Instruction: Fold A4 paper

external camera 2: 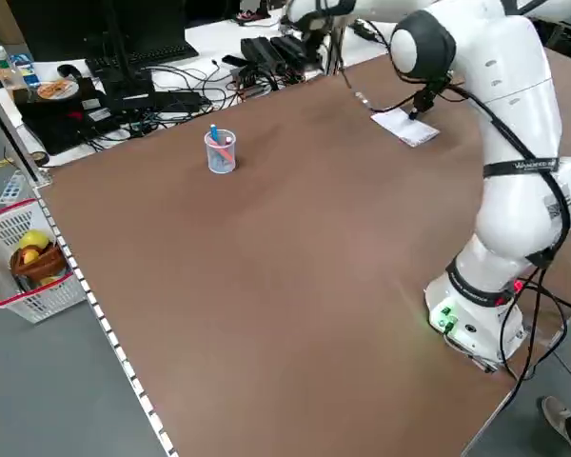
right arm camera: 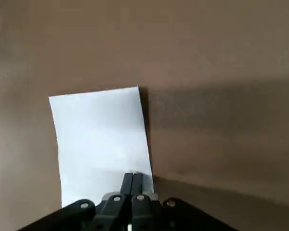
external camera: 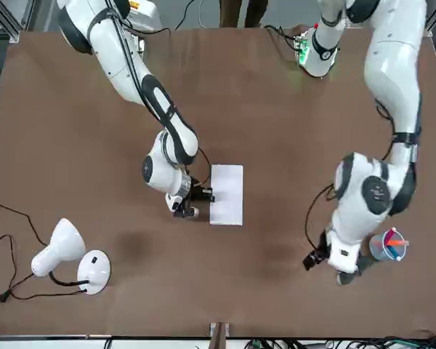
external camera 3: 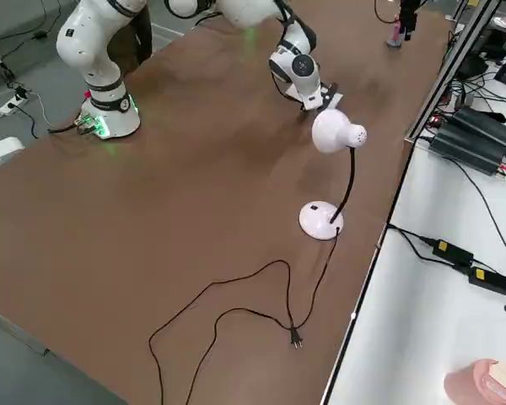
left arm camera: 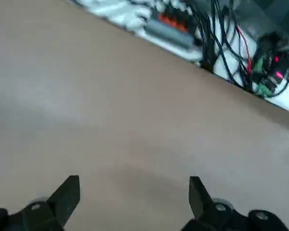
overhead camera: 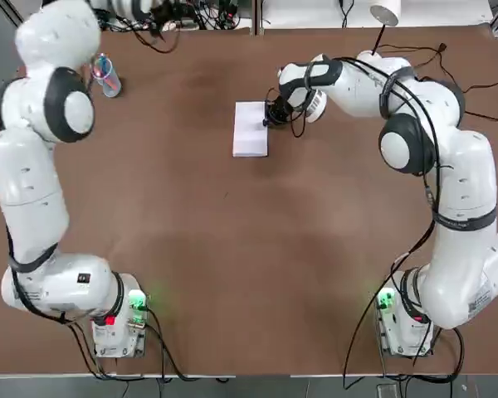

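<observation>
1. One A4 paper (overhead camera: 249, 133), a white narrow rectangle, lies on the brown surface (overhead camera: 174, 215), just above centre in the top view; its long axis runs up and down the frame.
2. Your right claw (right arm camera: 133, 174) is at the paper's right long edge in the top view, so the sheet stretches away to the frame's left. Its fingers are closed together; you cannot tell whether any paper is pinched between them.
3. Your left claw (left arm camera: 135, 178) stands wide and empty, well apart from the sheet, near the pen cup (overhead camera: 106, 76) at upper left of the top view.
4. The right arm is nearer, so the next fold or crease is likely its job: you would probably work along that long edge, careful not to drag the sheet askew.
</observation>
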`<state>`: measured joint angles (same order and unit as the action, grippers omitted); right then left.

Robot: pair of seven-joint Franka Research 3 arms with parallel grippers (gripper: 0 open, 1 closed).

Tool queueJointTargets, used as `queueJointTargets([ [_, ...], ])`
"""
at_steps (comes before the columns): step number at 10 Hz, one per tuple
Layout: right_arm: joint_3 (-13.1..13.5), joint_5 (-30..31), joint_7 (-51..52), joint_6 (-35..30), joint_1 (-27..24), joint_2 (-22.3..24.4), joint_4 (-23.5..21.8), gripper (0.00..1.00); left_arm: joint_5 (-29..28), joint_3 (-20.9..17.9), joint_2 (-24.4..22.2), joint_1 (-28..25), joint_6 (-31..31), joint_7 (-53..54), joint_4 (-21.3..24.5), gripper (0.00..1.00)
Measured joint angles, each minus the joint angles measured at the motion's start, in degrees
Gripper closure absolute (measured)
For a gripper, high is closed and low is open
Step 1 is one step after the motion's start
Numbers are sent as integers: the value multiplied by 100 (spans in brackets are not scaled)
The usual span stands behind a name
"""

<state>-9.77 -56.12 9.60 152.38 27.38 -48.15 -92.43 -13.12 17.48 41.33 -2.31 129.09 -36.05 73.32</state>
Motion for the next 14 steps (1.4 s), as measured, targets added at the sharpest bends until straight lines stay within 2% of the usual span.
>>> queueJointTargets([
  [2,22,0,2,3,0,-95,181,99,168,-163,-563,-451,-129,1643,479,0],
  [3,40,0,2,3,0,-108,220,99,571,-479,-913,-489,-375,2543,703,0],
  [5,87,0,5,6,-1,-128,299,99,1195,-1051,-1688,-506,-1394,3693,844,0],
  [7,124,0,6,7,-3,-154,416,99,1270,-1138,-2527,-504,-2349,3804,900,0],
  [9,151,0,8,7,-3,-247,576,99,1283,-1091,-3177,-472,-2921,3803,1002,0],
  [11,183,0,30,8,-5,-435,831,99,1296,-816,-3472,-487,-3038,3379,1099,0],
  [14,383,0,39,-10,-2,-567,1166,99,1296,-511,-3539,-485,-3279,3104,1181,0],
])
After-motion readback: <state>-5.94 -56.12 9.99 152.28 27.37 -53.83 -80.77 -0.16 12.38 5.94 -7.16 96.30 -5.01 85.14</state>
